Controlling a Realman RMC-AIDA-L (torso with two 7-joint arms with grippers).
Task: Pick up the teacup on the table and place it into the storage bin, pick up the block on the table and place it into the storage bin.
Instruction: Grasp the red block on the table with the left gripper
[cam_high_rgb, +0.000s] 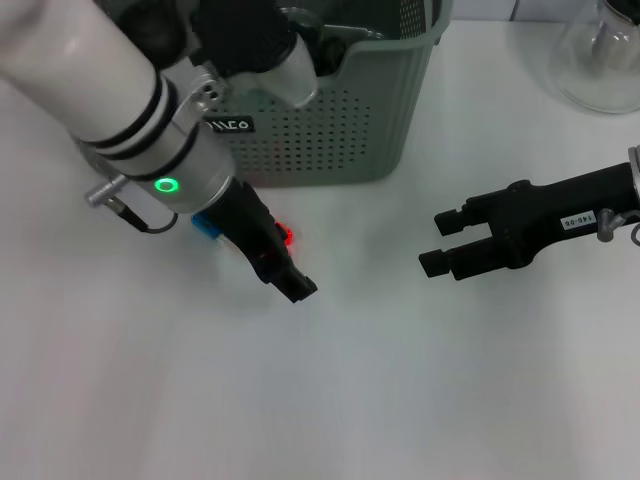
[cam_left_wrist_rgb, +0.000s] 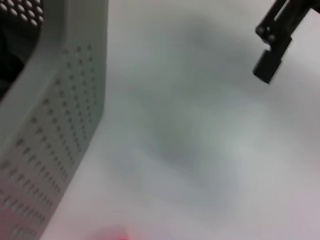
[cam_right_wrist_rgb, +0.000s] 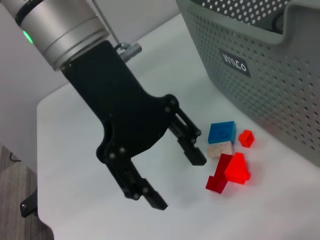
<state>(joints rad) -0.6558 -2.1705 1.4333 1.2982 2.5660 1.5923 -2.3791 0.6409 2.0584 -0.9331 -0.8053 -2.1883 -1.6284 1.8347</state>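
Observation:
The storage bin (cam_high_rgb: 330, 130), grey-green with perforated walls and a black label, stands at the back of the table and also shows as the bin (cam_right_wrist_rgb: 260, 65). Just in front of it lies a cluster of blocks: a blue block (cam_right_wrist_rgb: 221, 132), a pale one (cam_right_wrist_rgb: 220, 149) and red blocks (cam_right_wrist_rgb: 236, 169). My left gripper (cam_right_wrist_rgb: 180, 181) is open right beside the cluster, with nothing between its fingers. In the head view the left gripper (cam_high_rgb: 285, 272) hides most of the blocks. A dark object (cam_high_rgb: 330, 45) lies in the bin, but I cannot tell if it is the teacup. My right gripper (cam_high_rgb: 437, 242) is open and empty, off to the right.
A clear glass vessel (cam_high_rgb: 600, 55) stands at the back right. The left wrist view shows the bin wall (cam_left_wrist_rgb: 55, 125), bare white table (cam_left_wrist_rgb: 200, 150) and the right gripper (cam_left_wrist_rgb: 270, 55) farther off.

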